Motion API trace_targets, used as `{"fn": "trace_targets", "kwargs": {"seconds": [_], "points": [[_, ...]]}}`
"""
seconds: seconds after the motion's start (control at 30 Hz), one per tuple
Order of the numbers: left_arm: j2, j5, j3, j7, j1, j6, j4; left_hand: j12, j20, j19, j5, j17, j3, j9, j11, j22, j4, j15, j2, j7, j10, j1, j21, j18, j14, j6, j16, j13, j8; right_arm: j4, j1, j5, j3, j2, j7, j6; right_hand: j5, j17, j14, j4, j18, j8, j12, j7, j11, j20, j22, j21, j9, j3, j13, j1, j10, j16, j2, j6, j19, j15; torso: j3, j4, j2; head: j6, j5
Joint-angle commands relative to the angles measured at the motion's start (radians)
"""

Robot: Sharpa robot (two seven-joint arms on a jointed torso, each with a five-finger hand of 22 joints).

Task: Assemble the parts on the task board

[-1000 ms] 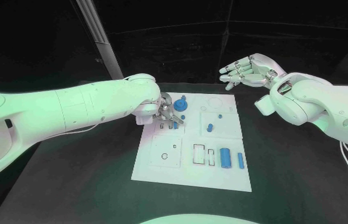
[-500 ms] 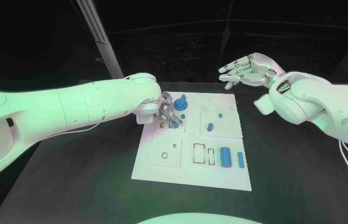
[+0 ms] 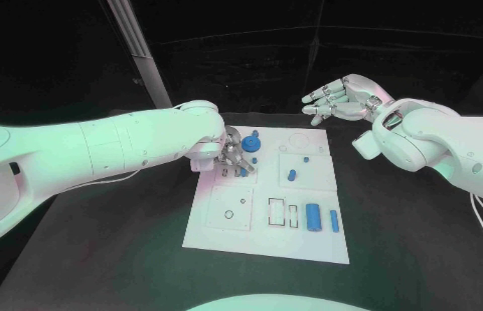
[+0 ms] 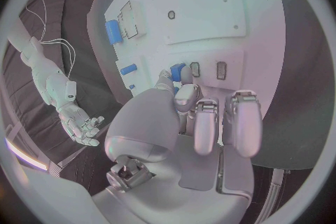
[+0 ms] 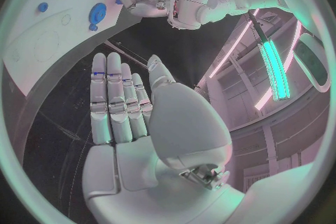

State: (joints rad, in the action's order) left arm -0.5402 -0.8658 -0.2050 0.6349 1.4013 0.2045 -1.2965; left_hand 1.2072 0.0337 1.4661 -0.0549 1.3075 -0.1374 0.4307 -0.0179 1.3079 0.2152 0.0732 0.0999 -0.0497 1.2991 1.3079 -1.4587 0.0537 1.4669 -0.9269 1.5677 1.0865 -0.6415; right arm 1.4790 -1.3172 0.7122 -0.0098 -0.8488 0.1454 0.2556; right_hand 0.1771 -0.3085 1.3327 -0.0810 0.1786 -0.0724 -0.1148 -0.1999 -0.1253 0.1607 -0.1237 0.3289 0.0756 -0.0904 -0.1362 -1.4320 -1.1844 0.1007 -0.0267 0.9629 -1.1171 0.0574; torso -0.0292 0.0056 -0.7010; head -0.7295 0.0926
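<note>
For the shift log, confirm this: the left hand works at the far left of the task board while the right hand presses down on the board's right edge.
Not quite. The right hand is not on the task board; the head view shows it raised just past the board's far right corner, fingers apart, holding nothing. The rest stands: the left hand is down at the board's far left.

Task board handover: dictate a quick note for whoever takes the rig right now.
Left hand: fingers down on the task board at its far left slots, on a small blue part; grip unclear.
Right hand: open, raised beyond the board's far right corner.
Loose parts: large blue cylinder and thin blue pin near right, blue peg mid-board.
Left: most parts still to seat.
</note>
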Motion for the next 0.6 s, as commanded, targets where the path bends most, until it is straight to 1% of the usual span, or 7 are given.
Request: {"fn": "trace_targets", "kwargs": {"seconds": [0.03, 0.23, 0.43, 0.5, 0.53, 0.57, 0.6], "points": [[0.001, -0.005, 0.000, -0.014, 0.001, 0.007, 0.001, 0.001, -0.006, 0.032, 0.002, 0.263, 0.013, 0.002, -0.004, 0.058, -0.004, 0.009, 0.002, 0.001, 0.003, 0.013, -0.005, -0.013, 0.104, 0.010, 0.003, 0.000, -0.003, 0.000, -0.002, 0.011, 0.001, 0.001, -0.005, -0.019, 0.004, 0.001, -0.001, 0.000, 0.004, 0.006, 0.005, -0.001, -0.001, 0.008, 0.001, -0.002, -0.001, -0.005, 0.001, 0.006, 0.007, -0.007, -0.004, -0.005, 0.000, 0.005, -0.0004, -0.0005, 0.001, -0.001, 0.000], [0.000, -0.005, 0.000, -0.022, 0.001, -0.007, 0.000, -0.004, -0.009, 0.031, 0.001, 0.263, 0.060, 0.006, -0.007, 0.058, -0.020, 0.012, 0.008, 0.004, 0.002, 0.040, -0.004, -0.013, 0.104, 0.015, 0.003, 0.000, 0.000, -0.001, -0.002, 0.012, 0.001, 0.002, -0.007, -0.023, 0.006, 0.002, -0.002, 0.002, 0.004, 0.006, 0.005, -0.001, -0.002, 0.008, 0.003, -0.006, -0.001, -0.005, 0.003, 0.005, 0.009, -0.010, -0.005, -0.006, 0.000, 0.005, -0.0002, -0.0006, 0.000, -0.001, 0.000], [-0.011, -0.005, 0.000, -0.046, 0.001, -0.048, -0.012, -0.022, -0.018, 0.027, -0.028, 0.263, 0.220, 0.006, -0.014, 0.049, -0.099, 0.020, 0.023, 0.009, -0.007, 0.155, 0.003, -0.011, 0.104, 0.036, 0.003, -0.006, 0.014, -0.004, -0.002, 0.013, 0.001, 0.003, -0.009, -0.028, 0.008, 0.003, -0.002, 0.003, 0.004, 0.006, 0.005, -0.002, -0.002, 0.009, 0.004, -0.007, -0.001, -0.005, 0.004, 0.004, 0.010, -0.011, -0.006, -0.006, 0.000, 0.006, -0.0001, 0.0005, 0.000, -0.003, -0.001], [-0.019, -0.005, 0.000, -0.053, 0.001, -0.064, -0.021, -0.031, -0.016, 0.027, -0.040, 0.263, 0.317, 0.013, -0.008, 0.048, -0.106, 0.012, -0.005, 0.003, -0.005, 0.142, 0.004, -0.010, 0.104, 0.037, 0.003, -0.011, 0.012, -0.006, -0.002, 0.013, 0.001, 0.004, -0.009, -0.029, 0.008, 0.003, -0.002, 0.003, 0.004, 0.006, 0.005, -0.002, -0.002, 0.009, 0.004, -0.007, -0.001, -0.005, 0.004, 0.004, 0.010, -0.011, -0.006, -0.006, 0.000, 0.006, -0.0003, 0.0008, 0.000, -0.003, -0.001], [-0.026, -0.005, 0.000, -0.058, 0.001, -0.078, -0.028, -0.033, -0.013, 0.027, -0.040, 0.263, 0.395, 0.019, -0.010, 0.049, -0.112, 0.012, -0.045, -0.001, -0.002, 0.119, 0.005, -0.010, 0.104, 0.040, 0.003, -0.011, 0.008, -0.008, -0.002, 0.013, 0.001, 0.004, -0.010, -0.029, 0.008, 0.003, -0.002, 0.003, 0.004, 0.006, 0.005, -0.002, -0.002, 0.009, 0.004, -0.007, -0.001, -0.005, 0.004, 0.004, 0.010, -0.011, -0.006, -0.006, 0.000, 0.006, -0.0004, 0.0008, 0.001, -0.004, -0.001], [-0.026, -0.005, 0.000, -0.058, 0.001, -0.078, -0.028, -0.034, -0.012, 0.027, -0.039, 0.263, 0.425, 0.022, -0.008, 0.049, -0.111, 0.012, -0.058, -0.001, 0.000, 0.106, 0.005, -0.010, 0.104, 0.040, 0.003, -0.011, 0.006, -0.008, -0.002, 0.013, 0.001, 0.004, -0.010, -0.029, 0.008, 0.003, -0.002, 0.003, 0.004, 0.006, 0.005, -0.002, -0.002, 0.009, 0.004, -0.007, -0.001, -0.005, 0.004, 0.004, 0.010, -0.011, -0.006, -0.006, 0.000, 0.006, -0.0004, 0.0008, 0.001, -0.004, -0.001], [-0.037, -0.006, 0.000, -0.059, 0.001, -0.097, -0.040, -0.035, -0.011, 0.028, -0.035, 0.263, 0.566, 0.036, -0.006, 0.051, -0.111, 0.009, -0.115, -0.005, 0.006, 0.046, 0.006, -0.010, 0.104, 0.039, 0.003, -0.010, -0.004, -0.010, -0.002, 0.013, 0.001, 0.003, -0.011, -0.029, 0.008, 0.003, -0.002, 0.003, 0.004, 0.006, 0.005, -0.002, -0.002, 0.009, 0.004, -0.007, -0.001, -0.005, 0.004, 0.004, 0.010, -0.011, -0.006, -0.006, 0.000, 0.006, -0.0001, 0.0015, 0.001, -0.004, -0.002]]}}
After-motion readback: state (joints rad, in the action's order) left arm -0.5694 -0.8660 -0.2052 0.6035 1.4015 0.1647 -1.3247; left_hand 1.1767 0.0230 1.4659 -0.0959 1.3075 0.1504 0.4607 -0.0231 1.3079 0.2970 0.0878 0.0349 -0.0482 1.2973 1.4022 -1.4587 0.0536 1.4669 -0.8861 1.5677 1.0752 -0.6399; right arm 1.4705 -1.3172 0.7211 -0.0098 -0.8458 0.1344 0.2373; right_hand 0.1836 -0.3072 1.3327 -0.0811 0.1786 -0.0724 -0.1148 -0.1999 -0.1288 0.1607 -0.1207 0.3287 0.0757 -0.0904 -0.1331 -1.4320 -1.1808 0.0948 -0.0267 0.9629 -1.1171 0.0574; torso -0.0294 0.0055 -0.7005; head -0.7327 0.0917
